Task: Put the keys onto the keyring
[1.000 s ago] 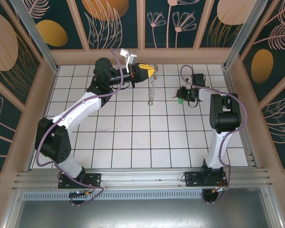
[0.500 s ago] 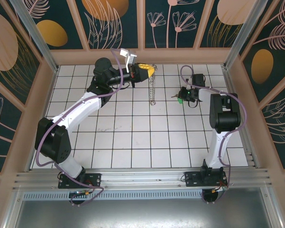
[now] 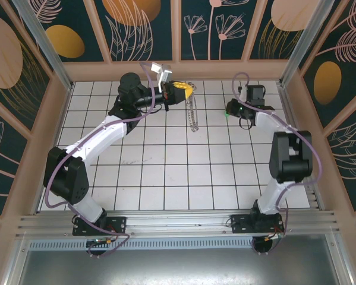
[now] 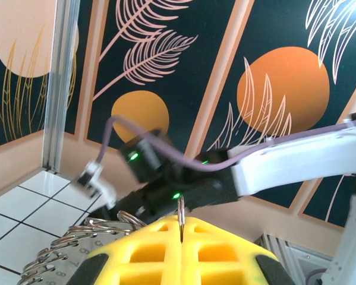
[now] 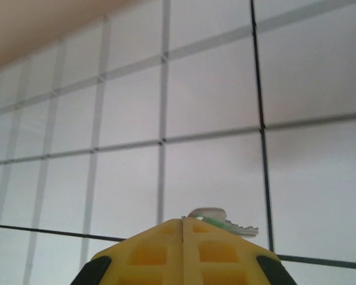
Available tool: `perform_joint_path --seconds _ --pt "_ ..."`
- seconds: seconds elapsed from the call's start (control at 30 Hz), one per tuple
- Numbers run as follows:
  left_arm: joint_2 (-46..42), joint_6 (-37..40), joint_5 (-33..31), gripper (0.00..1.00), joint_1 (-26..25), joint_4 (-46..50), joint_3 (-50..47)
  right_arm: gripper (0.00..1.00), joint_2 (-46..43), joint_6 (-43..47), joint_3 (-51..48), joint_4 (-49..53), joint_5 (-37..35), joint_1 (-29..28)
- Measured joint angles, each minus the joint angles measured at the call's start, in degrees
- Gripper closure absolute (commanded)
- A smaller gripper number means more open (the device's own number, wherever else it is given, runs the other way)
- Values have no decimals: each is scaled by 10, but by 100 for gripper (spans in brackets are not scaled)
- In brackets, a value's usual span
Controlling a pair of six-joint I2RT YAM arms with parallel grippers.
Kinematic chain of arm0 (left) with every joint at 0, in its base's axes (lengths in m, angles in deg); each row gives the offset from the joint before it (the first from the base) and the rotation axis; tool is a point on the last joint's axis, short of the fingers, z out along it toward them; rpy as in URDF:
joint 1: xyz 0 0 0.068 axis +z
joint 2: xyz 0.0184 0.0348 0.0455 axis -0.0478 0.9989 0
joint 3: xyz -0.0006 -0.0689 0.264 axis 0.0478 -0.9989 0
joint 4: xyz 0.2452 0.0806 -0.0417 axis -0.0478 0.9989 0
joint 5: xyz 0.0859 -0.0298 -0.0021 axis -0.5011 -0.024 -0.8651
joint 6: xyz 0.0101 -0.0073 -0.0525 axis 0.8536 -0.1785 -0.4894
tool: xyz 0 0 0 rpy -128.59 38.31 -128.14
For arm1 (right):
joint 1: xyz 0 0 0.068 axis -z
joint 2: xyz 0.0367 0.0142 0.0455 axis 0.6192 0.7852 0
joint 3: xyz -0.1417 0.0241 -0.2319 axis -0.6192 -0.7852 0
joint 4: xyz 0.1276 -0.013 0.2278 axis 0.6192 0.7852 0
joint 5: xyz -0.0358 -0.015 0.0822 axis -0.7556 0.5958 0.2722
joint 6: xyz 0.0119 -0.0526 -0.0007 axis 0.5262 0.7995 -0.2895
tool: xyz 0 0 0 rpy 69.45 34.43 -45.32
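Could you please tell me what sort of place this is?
Likely a purpose-built robot test cell: a white tiled table, leaf-patterned wall panels, and a left arm and right arm bolted to an aluminium rail.

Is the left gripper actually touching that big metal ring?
Touching. In the left wrist view, a wire of the keyring is pinched in the seam of the shut left gripper.

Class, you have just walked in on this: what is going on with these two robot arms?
The left gripper is shut on the keyring, which dangles from it over the far part of the tiled table. The right gripper, off to the ring's right, is shut on the small green-headed key, whose end pokes out past its tips. Key and ring are apart, so the key is not yet threaded on.
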Motion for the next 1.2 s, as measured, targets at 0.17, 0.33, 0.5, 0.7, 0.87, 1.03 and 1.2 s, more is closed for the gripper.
perform_joint_path --seconds 0.17,0.33,0.5,0.7,0.87,1.03,1.2 --pt "-9 20 6 100 0 1 7 100 -132 -14 -58 -66 6 -16" --pt "-9 54 14 100 -1 5 44 100 -231 -26 -122 -148 36 -19" --pt "-9 137 14 100 -12 48 92 100 -288 -29 -157 -240 77 -25" --pt "-8 239 15 100 -29 115 135 100 -325 -27 -184 -325 113 -40" --pt "-7 282 15 100 -29 143 143 100 -336 -26 -187 -351 119 -45" --pt "-7 303 15 100 -29 154 143 100 -341 -22 -188 -358 119 -52" --pt "-7 310 15 100 -29 157 143 100 -345 -16 -188 -358 119 -61"
